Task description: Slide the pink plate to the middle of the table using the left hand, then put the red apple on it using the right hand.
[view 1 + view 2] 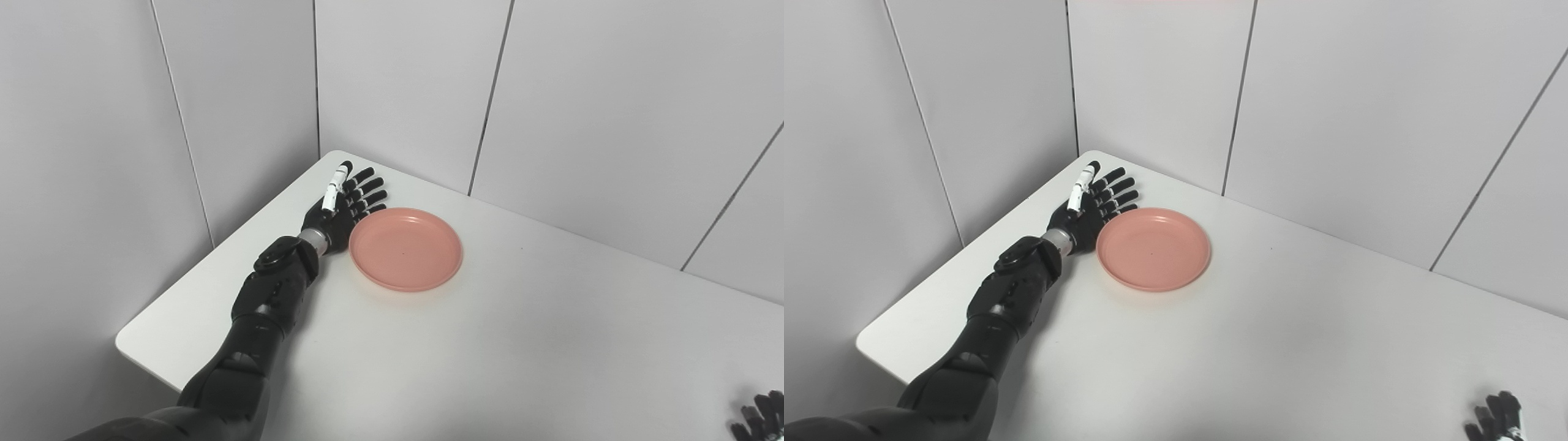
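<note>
The pink plate [405, 247] lies flat and empty on the white table [520, 343], left of the table's middle. My left hand [343, 205] is open with its fingers stretched out, lying against the plate's left rim near the table's far left corner. It also shows in the right eye view [1090, 205], beside the plate [1153, 248]. Only the fingertips of my right hand [759, 416] show at the bottom right corner, low by the table; I cannot tell whether they are open or shut. No red apple is in view.
Grey wall panels [582, 110] stand close behind the table and along its left side. The table's left front corner [125, 346] is near my left forearm.
</note>
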